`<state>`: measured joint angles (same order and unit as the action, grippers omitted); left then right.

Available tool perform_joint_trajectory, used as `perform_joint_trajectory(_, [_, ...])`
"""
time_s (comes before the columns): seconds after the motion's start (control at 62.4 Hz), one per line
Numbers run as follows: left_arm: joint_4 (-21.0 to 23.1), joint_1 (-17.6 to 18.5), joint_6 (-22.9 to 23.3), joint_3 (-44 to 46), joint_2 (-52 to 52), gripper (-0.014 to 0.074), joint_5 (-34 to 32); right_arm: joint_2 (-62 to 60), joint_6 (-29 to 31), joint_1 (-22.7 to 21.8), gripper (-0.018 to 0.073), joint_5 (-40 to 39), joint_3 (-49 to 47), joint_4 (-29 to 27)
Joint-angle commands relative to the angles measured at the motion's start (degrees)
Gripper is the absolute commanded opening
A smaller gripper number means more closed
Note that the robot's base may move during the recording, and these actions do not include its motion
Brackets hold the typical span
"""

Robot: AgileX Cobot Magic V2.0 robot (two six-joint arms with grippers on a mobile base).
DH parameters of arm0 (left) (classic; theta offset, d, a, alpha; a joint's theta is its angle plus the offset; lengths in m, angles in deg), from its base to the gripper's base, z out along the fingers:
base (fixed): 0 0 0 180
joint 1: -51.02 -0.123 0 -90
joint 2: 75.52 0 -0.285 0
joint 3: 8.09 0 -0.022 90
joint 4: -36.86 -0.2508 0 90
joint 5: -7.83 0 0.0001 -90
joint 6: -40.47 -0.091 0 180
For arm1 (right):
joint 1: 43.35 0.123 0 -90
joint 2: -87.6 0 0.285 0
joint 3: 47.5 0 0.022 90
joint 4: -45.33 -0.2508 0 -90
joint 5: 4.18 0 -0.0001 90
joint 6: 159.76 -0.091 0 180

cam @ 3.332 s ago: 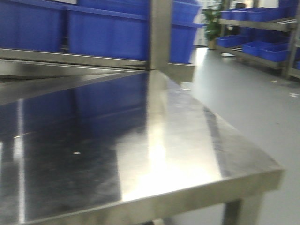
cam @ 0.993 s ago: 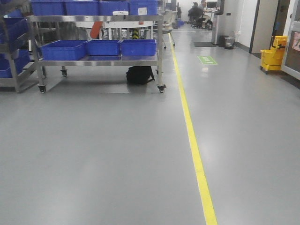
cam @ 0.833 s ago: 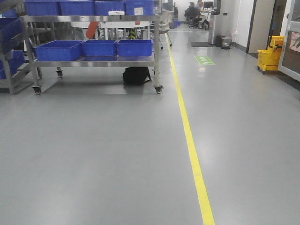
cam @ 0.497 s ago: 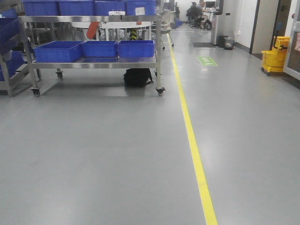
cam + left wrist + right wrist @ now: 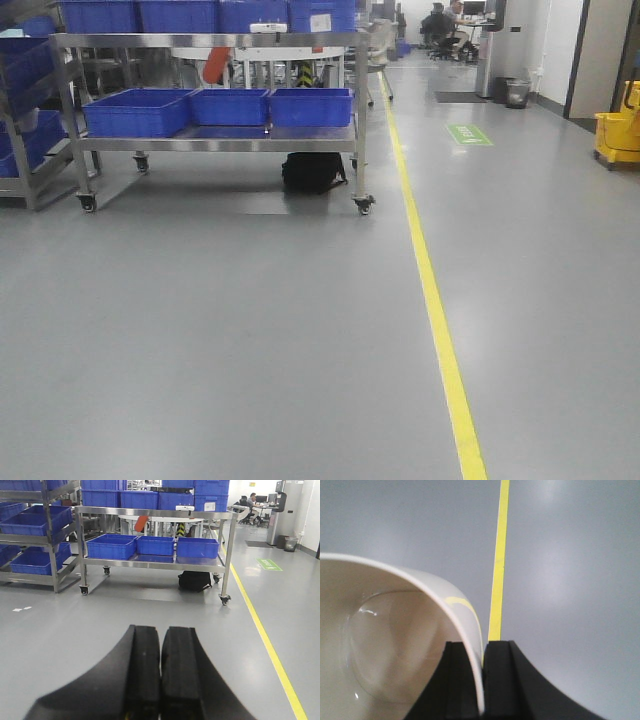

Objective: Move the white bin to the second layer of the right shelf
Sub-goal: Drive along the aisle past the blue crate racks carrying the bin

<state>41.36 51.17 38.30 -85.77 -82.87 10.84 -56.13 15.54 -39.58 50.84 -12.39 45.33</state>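
white bin [image 5: 385,645] — glossy cream, empty

Matte black fingers [image 5: 142,670] on left gripper [image 5: 160,630], broad and thick, flat inner faces, outer edges curving wide toward the base, faintly grainy surface, right gripper [image 5: 477,647] with same black fingers [image 5: 497,680], square tips.

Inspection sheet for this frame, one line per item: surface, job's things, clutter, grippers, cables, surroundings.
Surface: grey floor, yellow line running ahead.
Job's things: white bin held at its wall; target shelf level not seen.
Clutter: black bag under the steel cart of blue crates.
Grippers: right gripper shut on the bin; left gripper shut, empty.
Cables: nothing seen.
Surroundings: yellow mop bucket at far right.
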Motion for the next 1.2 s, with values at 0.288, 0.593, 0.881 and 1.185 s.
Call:
perform_joint_trajectory(0.288, [0.40, -0.04, 0.20, -1.56, 0.94, 0.0085, -4.66, 0.29, 0.17, -0.23, 0.0055, -4.80, -1.56, 0.00])
perform_joint_trajectory(0.593, [0.40, -0.04, 0.20, -1.56, 0.94, 0.0085, -4.66, 0.29, 0.17, -0.23, 0.0055, -4.80, -1.56, 0.00])
perform_joint_trajectory(0.881, [0.40, -0.04, 0.20, -1.56, 0.94, 0.0085, -4.66, 0.29, 0.17, -0.23, 0.0055, -4.80, -1.56, 0.00])
perform_joint_trajectory(1.185, [0.40, -0.04, 0.20, -1.56, 0.94, 0.0085, -4.66, 0.29, 0.17, -0.23, 0.0055, -4.80, -1.56, 0.00])
